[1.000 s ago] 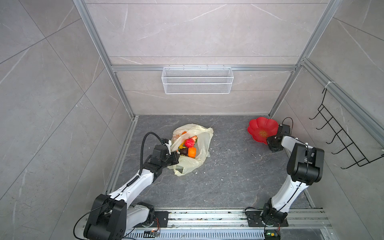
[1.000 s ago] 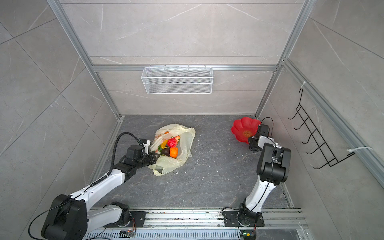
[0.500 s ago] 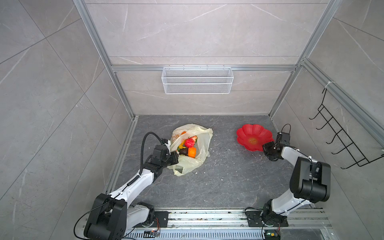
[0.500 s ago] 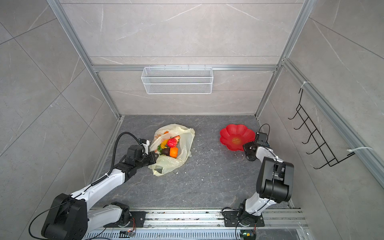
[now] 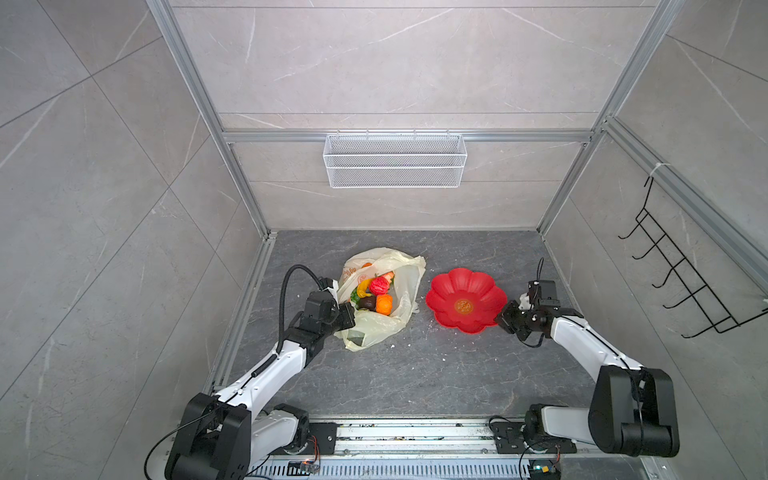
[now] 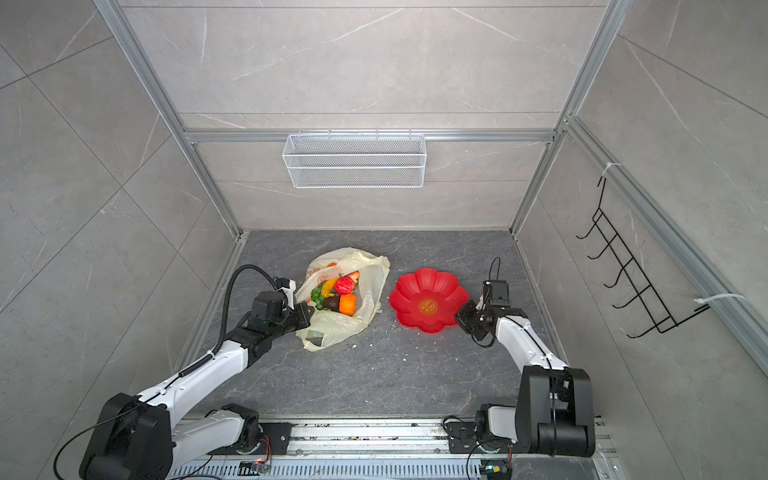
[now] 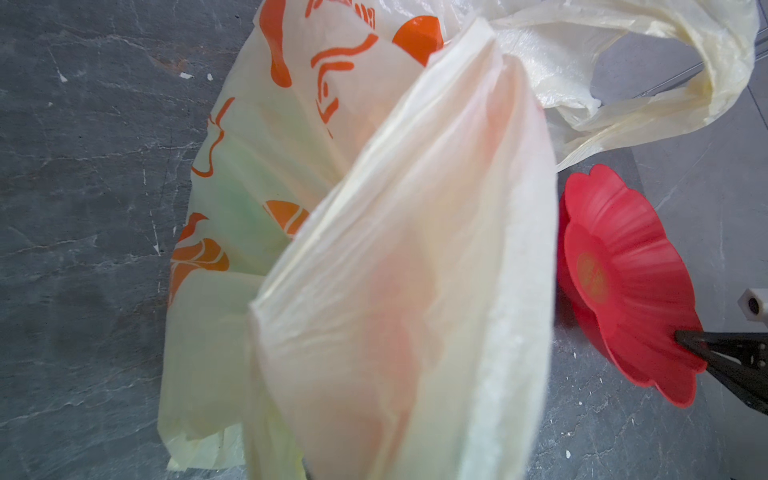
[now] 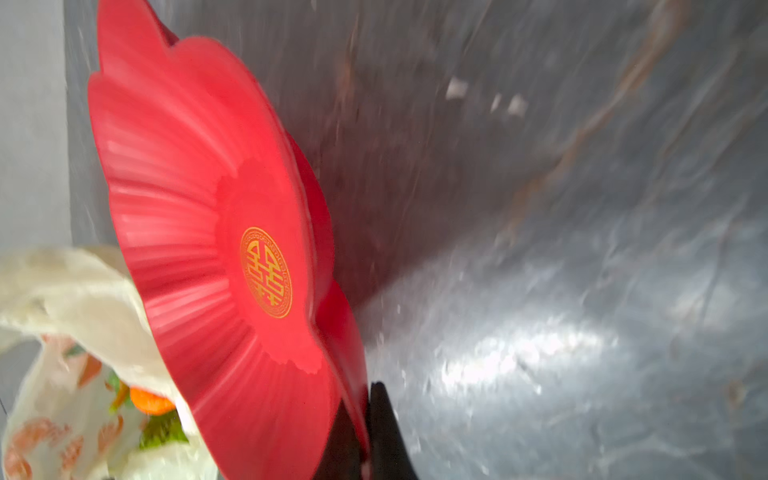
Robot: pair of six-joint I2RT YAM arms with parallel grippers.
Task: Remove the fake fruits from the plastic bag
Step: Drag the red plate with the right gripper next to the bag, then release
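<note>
Since a second ago the right gripper (image 5: 501, 319) has brought the dish (image 5: 451, 286) away from the far right corner and across the floor, so that it is now just beside the bag (image 5: 374, 328). The left gripper (image 5: 348, 318) has not shifted.

We see the right gripper pinched shut on the dish's near rim, with its fingers (image 8: 388, 436) on either side of the rim in the right wrist view. Whether the dish rests flat or is slightly lifted we cannot tell. The left gripper is closed on a fold of the bag's edge and holds the mouth up and open; its own view is filled with that raised plastic.

We judge the task barely begun. All the fruits (image 5: 373, 293) lie in the bag's mouth and the dish is empty. Only the setting-up is done: mouth held open, dish brought near. Still to do: let go of the dish, then lift out every fruit.

Counting: one bag, one dish, two grippers. We make out six fruits in a top view:
- one orange (image 5: 384, 304)
- one red bumpy fruit (image 5: 378, 286)
- one banana (image 5: 365, 287)
- one dark brown fruit (image 5: 367, 302)
- one green cluster (image 5: 355, 296)
- one strawberry (image 5: 388, 275)

An orange patch farther back may be fruit or print; we cannot tell. More may lie hidden beneath.
</note>
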